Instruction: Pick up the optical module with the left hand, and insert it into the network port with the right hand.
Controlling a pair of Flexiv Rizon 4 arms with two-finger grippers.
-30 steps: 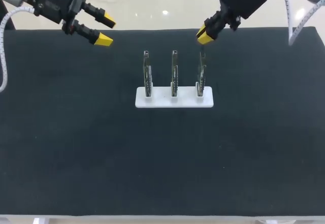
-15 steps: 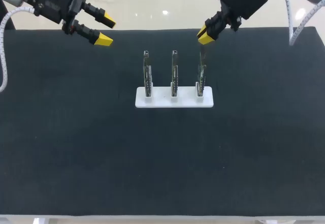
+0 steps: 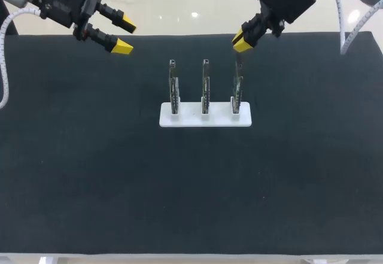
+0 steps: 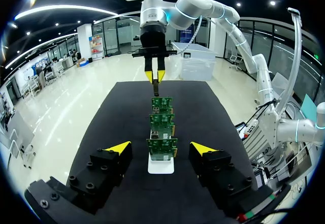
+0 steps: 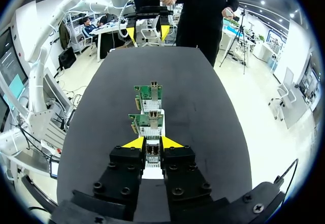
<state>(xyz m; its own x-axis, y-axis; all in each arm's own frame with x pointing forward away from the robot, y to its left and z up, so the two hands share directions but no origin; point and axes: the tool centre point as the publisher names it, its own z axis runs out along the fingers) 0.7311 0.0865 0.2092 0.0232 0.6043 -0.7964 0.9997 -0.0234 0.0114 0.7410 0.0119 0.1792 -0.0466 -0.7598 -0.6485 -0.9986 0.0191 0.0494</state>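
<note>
At one o'clock the right tool pinches the optical module upright above the rightmost card, I think to enter its network port straight. The left tool hangs wide at eleven o'clock.

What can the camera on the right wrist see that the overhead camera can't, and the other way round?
Only the right wrist view: the green faces of the circuit boards, and the optical module close up between the right gripper's fingers. Only the head view: all three boards side by side along the whole white stand. Both: the black table, the boards, the held module, and the open left gripper.
</note>
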